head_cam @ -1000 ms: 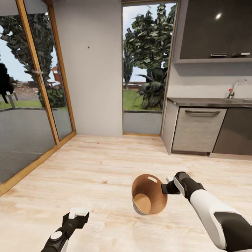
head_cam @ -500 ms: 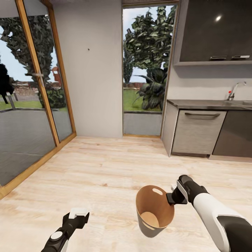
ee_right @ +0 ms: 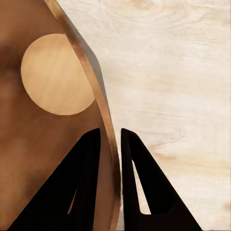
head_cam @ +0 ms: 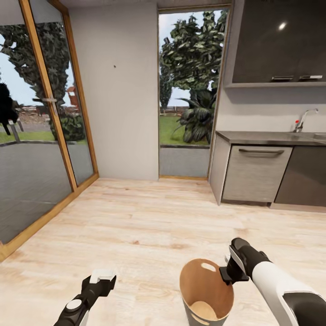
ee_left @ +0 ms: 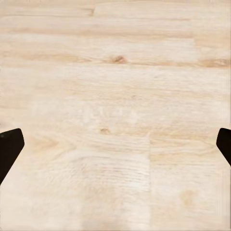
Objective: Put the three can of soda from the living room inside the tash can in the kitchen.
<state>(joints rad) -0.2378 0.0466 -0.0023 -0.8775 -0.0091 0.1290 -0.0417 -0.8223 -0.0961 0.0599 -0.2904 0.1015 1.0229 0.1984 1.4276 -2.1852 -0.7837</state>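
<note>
1. The left end effector (head_cam: 102, 277) hangs low over the pale wood floor (head_cam: 136, 217), well apart from the bucket. In its wrist view the two dark fingertips (ee_left: 9, 147) sit far apart at the edges of the picture with only bare boards between them, so it is spread wide and carries nothing.

2. The tash can (head_cam: 206, 294) is just right of centre at the bottom of the head view, roughly upright with its mouth up and tipped a little toward the camera. The oval handle cut-out is on its far wall. Its brown inside down to the round base looks empty; no soda can lies in it.

3. The right end effector (head_cam: 225, 274) is at the can's right-hand rim. The right wrist view shows the thin rim of the tash can (ee_right: 57, 120) running between the two dark fingers (ee_right: 86, 183), one inside the wall and one outside, so it is clamped on that wall. The can hangs to the left of this end effector, and the right arm is by far the nearer one.

4. At the far right stand grey cabinets (head_cam: 256, 174) under a dark counter (head_cam: 267, 136) with a tap. I judge the bucket is being carried, with the cans yet to be collected.
</note>
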